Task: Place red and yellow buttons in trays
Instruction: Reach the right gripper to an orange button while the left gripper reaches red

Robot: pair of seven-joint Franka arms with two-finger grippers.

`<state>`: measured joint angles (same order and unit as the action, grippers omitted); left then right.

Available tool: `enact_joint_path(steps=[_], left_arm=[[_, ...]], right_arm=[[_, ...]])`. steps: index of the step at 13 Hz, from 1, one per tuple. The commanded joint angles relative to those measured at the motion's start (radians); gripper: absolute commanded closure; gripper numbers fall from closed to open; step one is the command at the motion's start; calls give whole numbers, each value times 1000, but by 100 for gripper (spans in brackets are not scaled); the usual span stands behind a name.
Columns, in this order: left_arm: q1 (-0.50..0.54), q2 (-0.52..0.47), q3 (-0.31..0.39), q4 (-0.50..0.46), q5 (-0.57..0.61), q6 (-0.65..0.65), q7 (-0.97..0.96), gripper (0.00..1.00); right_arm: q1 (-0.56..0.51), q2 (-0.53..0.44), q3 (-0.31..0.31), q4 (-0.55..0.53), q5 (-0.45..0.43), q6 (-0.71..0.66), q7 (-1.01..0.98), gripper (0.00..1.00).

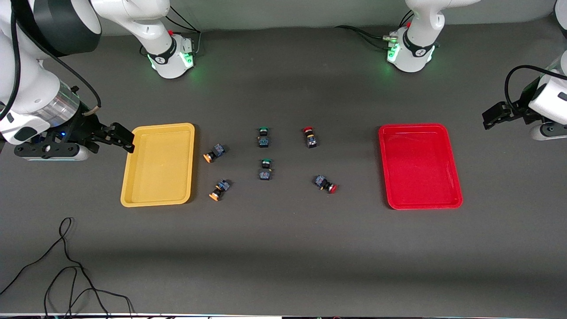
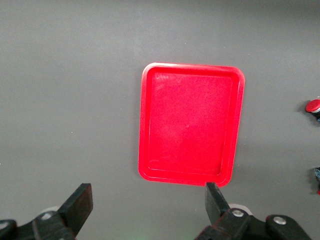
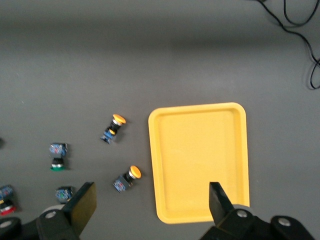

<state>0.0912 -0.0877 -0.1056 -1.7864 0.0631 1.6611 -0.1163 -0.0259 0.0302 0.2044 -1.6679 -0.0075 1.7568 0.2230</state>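
Note:
The yellow tray [image 1: 158, 165] lies toward the right arm's end of the table and the red tray [image 1: 419, 166] toward the left arm's end; nothing lies in either. Between them lie two yellow-capped buttons [image 1: 214, 153] [image 1: 219, 189] beside the yellow tray, and two red-capped buttons [image 1: 309, 137] [image 1: 325, 183] nearer the red tray. My right gripper [image 1: 119, 137] hovers open and empty at the yellow tray's outer edge; its wrist view shows the tray [image 3: 200, 160] and both yellow buttons [image 3: 114, 127] [image 3: 127, 179]. My left gripper [image 1: 496, 115] hovers open and empty outside the red tray [image 2: 190, 122].
Two green-capped buttons [image 1: 263, 137] [image 1: 265, 169] lie in the middle between the yellow and red ones. A black cable [image 1: 66, 266] loops on the table near the front camera at the right arm's end. The arm bases [image 1: 172, 57] [image 1: 409, 53] stand farthest from the front camera.

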Motion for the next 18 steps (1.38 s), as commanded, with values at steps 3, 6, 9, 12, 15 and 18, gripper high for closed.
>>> enact_joint_path(steps=[3,6,9,12,15,18], left_arm=[[1,26,-3,129,-2,-113,35,0],[-2,54,-3,137,-2,-118,32,0],[-72,103,-23,139,-16,-69,-35,0],[-232,166,-23,139,-13,-9,-262,0],[-355,264,-23,140,-6,83,-422,0],[-476,365,-23,113,0,149,-622,0]], right_arm=[[-2,39,-2,20,6,-19,-21,0],[9,69,-2,13,12,-14,-16,0],[42,88,4,-62,78,-11,184,0],[121,96,4,-279,151,209,498,0],[221,126,3,-444,158,409,706,0],[228,213,4,-556,167,585,769,0]])
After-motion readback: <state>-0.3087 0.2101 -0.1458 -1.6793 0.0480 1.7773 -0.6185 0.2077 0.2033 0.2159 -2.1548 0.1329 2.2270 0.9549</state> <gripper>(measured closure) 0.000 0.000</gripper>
